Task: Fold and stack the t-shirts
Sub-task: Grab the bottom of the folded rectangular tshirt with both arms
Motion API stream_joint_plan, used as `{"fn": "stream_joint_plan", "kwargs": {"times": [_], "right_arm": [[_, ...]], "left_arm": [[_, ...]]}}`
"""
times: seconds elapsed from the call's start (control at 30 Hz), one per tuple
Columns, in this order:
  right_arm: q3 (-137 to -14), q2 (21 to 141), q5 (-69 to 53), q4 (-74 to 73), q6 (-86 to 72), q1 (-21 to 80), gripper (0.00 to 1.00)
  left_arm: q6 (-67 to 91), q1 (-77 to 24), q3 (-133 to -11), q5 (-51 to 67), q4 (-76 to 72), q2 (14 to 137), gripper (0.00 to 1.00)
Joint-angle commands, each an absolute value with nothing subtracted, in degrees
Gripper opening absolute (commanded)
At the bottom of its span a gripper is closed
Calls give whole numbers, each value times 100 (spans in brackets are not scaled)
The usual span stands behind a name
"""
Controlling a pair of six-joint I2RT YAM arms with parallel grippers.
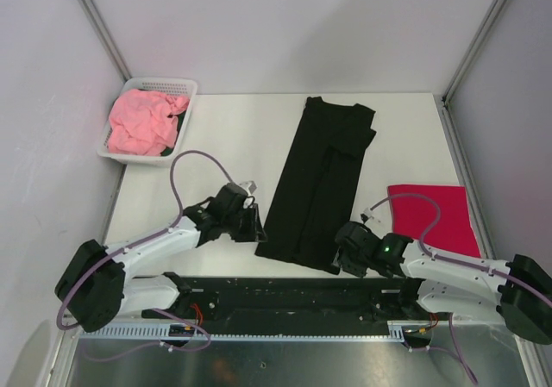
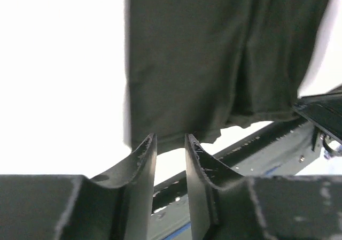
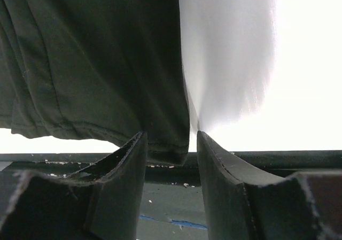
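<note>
Arms low, both wrists angled inward. Left arm (image 1: 155, 245) stretched forward; left gripper (image 2: 170, 139) fingers slightly parted, black t-shirt (image 2: 214, 63) hem corner just beyond tips, unpinched. Right arm (image 1: 457, 271) reaching across; right gripper (image 3: 170, 136) fingers spread, shirt corner loose between tips.

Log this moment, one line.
black t-shirt: folded lengthwise | left jaws, right jaws: open at its near hem | red t-shirt: folded | pink t-shirt: in basket
</note>
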State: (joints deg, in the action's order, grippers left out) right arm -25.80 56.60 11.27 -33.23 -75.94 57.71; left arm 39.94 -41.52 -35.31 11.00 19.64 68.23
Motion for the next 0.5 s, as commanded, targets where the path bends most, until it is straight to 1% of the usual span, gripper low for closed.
{"fn": "stream_joint_plan", "kwargs": {"times": [0.0, 0.1, 0.37, 0.47], "right_arm": [[-2642, 5844, 1165, -3097, -7515, 5755, 47], [-2644, 5913, 1126, -3080, -7484, 5752, 47], [-2646, 6052, 1028, -2951, -7412, 5759, 46], [-2641, 6127, 1002, -2892, -7410, 5779, 45]], "left_arm": [[3798, -3761, -3340, 883, 2128, 6715, 36], [3703, -3646, -3340, 862, 2133, 6884, 40], [3446, -3614, -3420, 1035, 2083, 7393, 47], [3381, -3628, -3439, 1148, 2041, 7487, 49]]}}
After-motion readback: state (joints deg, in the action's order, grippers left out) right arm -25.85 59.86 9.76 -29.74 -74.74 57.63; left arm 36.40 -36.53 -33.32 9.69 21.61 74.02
